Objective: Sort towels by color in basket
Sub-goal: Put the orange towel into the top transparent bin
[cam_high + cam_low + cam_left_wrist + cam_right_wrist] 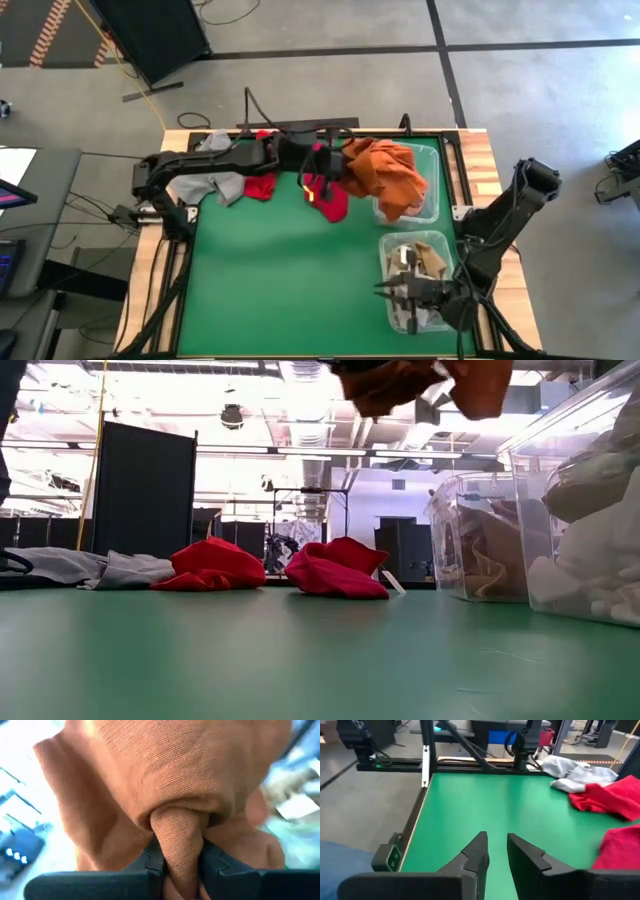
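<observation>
Transfer of an orange towel (392, 172) is the step in hand: my left gripper (179, 862) is clamped on a bunched fold of it, the cloth pinched between both fingers, and the towel hangs lifted above the green mat (280, 280), held in the air well above the rim of the far clear bin (437, 190) near the table's far right corner. Part of the cloth is above the bin, part hangs outside toward the mat. My right gripper (496, 851) waits over the near clear bin (385, 285) at the near right corner, fingers a narrow gap apart, holding nothing. That near bin holds tan and white cloth; the far bin's contents are mostly covered from above by the orange towel, though the table-level camera shows brownish cloth inside. Left on the mat: two red towels (270, 567) side by side near the far edge, and a grey towel (218, 185) toward the far left corner. In my judgement the next move calls for carrying the hanging cloth fully over the far bin's opening, lowering, then releasing. Risk noted: trailing cloth may catch the rim and fall outside.
</observation>
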